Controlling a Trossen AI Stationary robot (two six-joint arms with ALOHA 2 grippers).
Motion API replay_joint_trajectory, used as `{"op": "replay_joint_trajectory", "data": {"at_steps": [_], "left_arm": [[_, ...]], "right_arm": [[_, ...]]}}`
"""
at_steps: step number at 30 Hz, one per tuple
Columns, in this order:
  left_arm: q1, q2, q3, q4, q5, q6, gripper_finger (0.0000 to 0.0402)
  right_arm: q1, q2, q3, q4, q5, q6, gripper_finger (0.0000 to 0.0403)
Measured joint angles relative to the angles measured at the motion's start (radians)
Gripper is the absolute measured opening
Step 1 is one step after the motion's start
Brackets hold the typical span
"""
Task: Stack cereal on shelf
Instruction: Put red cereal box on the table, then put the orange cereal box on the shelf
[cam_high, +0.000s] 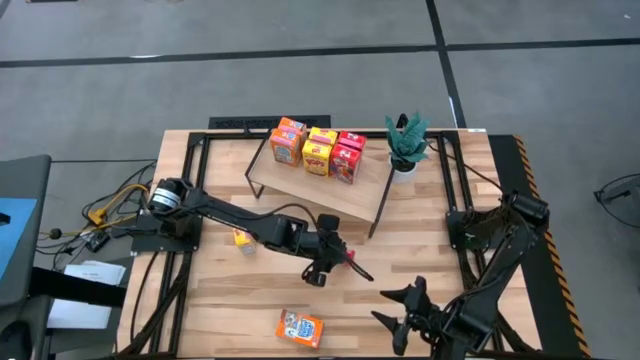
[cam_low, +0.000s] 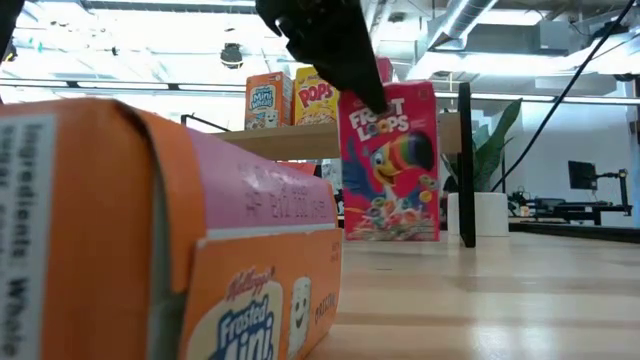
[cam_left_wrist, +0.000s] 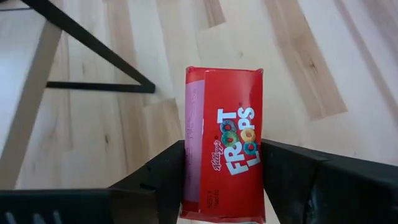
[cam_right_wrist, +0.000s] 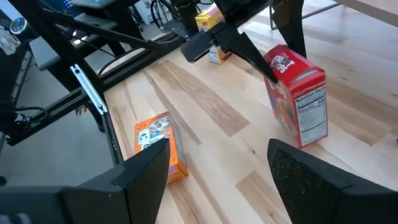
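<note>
The left gripper (cam_high: 335, 258) is closed on a red Froot Loops box (cam_left_wrist: 225, 146), one finger (cam_left_wrist: 163, 180) on each narrow side, at mid-table just in front of the shelf (cam_high: 325, 186); in the low view the box (cam_low: 390, 165) stands upright with its base at or just above the tabletop (cam_high: 220, 290). The right gripper (cam_high: 405, 310) waits at the near right of the table with its jaws spread wide and nothing between them. The shelf already carries a row of cereal boxes (cam_high: 318, 151) along its far edge, with bare board in front of them. To complete the step well, the held box probably should be lifted clear of the shelf's near edge and black legs, kept upright, and set onto the free board before release, without nudging the standing row. An orange Frosted Mini box (cam_high: 299, 327) lies flat near the front edge, and a small yellow box (cam_high: 242, 239) sits left of the arm, partly hidden beneath it. The exact number of boxes on the shelf is hard to make out from above; a potted plant (cam_high: 405, 143) stands just right of the shelf.
</note>
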Motion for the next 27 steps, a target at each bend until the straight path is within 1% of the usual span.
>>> {"op": "replay_joint_trajectory", "data": {"at_steps": [4, 6, 10, 13, 15, 18, 21, 22, 24, 25, 27], "left_arm": [[0.001, -0.001, 0.0, 0.012, 0.05, 0.004, 0.02], [0.0, -0.002, 0.0, 0.013, 0.072, 0.001, 0.0223], [0.0, -0.002, 0.01, -0.009, 0.064, -0.045, 0.0275], [0.004, -0.002, 0.089, -0.131, 0.073, -0.09, 0.0306], [0.005, -0.003, 0.158, -0.263, 0.081, -0.091, 0.032], [-0.005, -0.003, 0.268, -0.468, 0.102, -0.113, 0.0331], [-0.041, -0.014, 0.354, -0.699, 0.158, -0.2, 0.0333], [-0.063, -0.024, 0.364, -0.757, 0.176, -0.228, 0.0333], [-0.123, -0.054, 0.359, -0.817, 0.185, -0.282, 0.0334], [-0.156, -0.073, 0.347, -0.823, 0.182, -0.308, 0.0334], [-0.231, -0.126, 0.294, -0.774, 0.123, -0.366, 0.0334]], "right_arm": [[0.0, 0.0, 0.0, -0.014, -0.005, 0.0, 0.0295], [0.0, 0.0, 0.0, -0.018, -0.005, 0.0, 0.0295], [0.0, 0.0, 0.0, -0.026, -0.005, 0.0, 0.0294], [0.0, 0.0, 0.0, -0.031, -0.005, 0.0, 0.0294], [0.0, 0.0, 0.0, -0.035, -0.006, 0.0, 0.0294], [0.0, 0.0, 0.0, -0.044, -0.006, 0.0, 0.0294], [0.0, 0.0, 0.0, -0.042, -0.009, 0.0, 0.0294], [0.0, 0.0, 0.0, -0.038, -0.01, 0.0, 0.0294], [0.0, 0.0, 0.0, -0.03, -0.01, -0.003, 0.0295], [-0.001, 0.0, 0.0, -0.021, -0.011, -0.018, 0.0294], [-0.009, 0.01, 0.0, 0.025, -0.013, -0.089, 0.0295]]}}
